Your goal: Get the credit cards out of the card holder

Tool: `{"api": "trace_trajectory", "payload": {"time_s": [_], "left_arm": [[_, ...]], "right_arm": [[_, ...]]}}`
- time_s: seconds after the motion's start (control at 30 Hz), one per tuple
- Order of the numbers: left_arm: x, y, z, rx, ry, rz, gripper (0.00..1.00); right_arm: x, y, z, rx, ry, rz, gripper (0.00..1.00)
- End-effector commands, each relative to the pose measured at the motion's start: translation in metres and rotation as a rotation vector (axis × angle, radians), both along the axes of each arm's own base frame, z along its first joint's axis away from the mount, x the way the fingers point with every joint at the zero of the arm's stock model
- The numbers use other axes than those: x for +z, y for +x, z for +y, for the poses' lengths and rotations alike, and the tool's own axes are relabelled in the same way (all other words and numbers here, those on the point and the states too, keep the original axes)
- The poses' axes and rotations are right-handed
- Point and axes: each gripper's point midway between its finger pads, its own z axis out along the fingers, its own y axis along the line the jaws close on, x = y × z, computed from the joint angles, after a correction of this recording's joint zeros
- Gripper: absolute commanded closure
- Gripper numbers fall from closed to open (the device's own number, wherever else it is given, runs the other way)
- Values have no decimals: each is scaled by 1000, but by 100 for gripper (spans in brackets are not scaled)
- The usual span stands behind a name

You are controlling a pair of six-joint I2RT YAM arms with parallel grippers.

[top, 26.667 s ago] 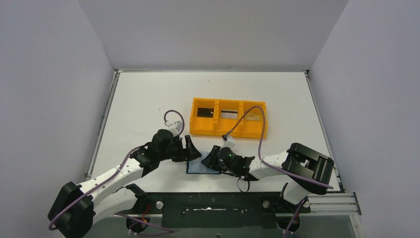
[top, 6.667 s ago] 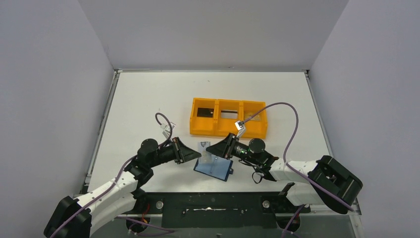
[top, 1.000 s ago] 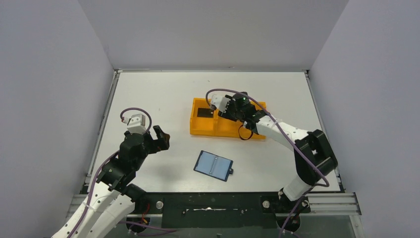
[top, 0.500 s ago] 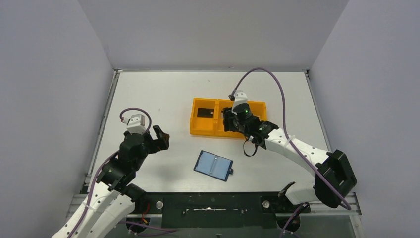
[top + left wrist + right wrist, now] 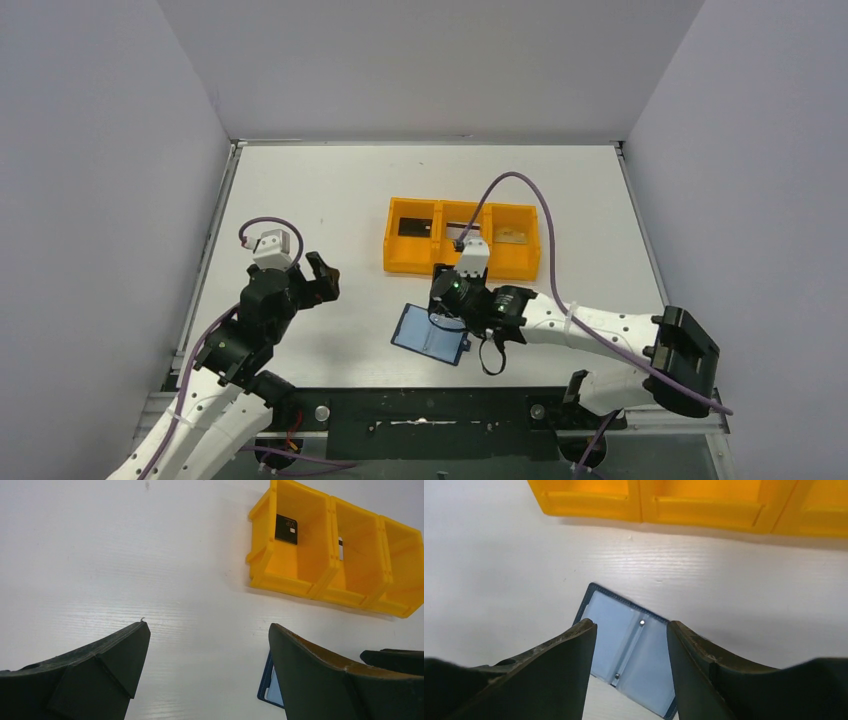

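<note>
An orange three-compartment plastic tray (image 5: 410, 265) is sat just beyond the dark navy bifold card holder (image 5: 631, 652), which is laid open flat on the white table (image 5: 300, 200), long axis far-left to near-right. A black card (image 5: 286, 529) is seen in the tray's left bin; the middle bin's contents are hard to make out. From above, the holder's right half is blocked by the right gripper (image 5: 631, 626), fingers spread, nothing held. The left gripper (image 5: 207, 626) is seen well left, spread wide, empty.

A robotics lab cell: plain white table (image 5: 330, 190) boxed in by bare pale grey walls (image 5: 430, 60), white-and-black robot arms (image 5: 590, 328) bolted at its edge.
</note>
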Motion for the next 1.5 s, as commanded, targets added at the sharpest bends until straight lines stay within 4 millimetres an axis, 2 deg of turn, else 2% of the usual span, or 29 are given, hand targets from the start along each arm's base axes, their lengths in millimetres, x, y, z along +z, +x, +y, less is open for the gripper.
{"api": "trace_trajectory", "payload": {"time_s": [0.0, 0.17, 0.3, 0.43, 0.7, 0.83, 0.97, 1.2, 1.33, 1.47], "left_arm": [[21, 4, 3, 23, -24, -51, 9], [21, 4, 6, 36, -22, -52, 9], [21, 5, 6, 37, -24, -52, 9], [21, 5, 7, 39, -25, -52, 9], [22, 5, 7, 43, -29, -55, 9], [21, 5, 7, 43, -29, -54, 9], [21, 5, 8, 42, -28, -54, 9], [21, 5, 8, 44, -30, -54, 9], [20, 5, 8, 44, -29, -52, 9], [21, 5, 7, 41, -30, -53, 9]], "right_arm": [[-5, -6, 16, -121, 66, -15, 46], [-26, -24, 49, -66, 9, 33, 46], [-38, -24, 60, -70, -56, 66, 45], [-44, -25, 70, -47, -86, 80, 38], [-75, -34, 73, -35, -154, 161, 33], [-92, -37, 82, 5, -161, 201, 32], [-104, -40, 73, -13, -217, 225, 32], [-111, -41, 64, -5, -254, 226, 48], [-104, -36, 68, 32, -262, 187, 60], [-92, -30, 71, 126, -286, 111, 64]]}}
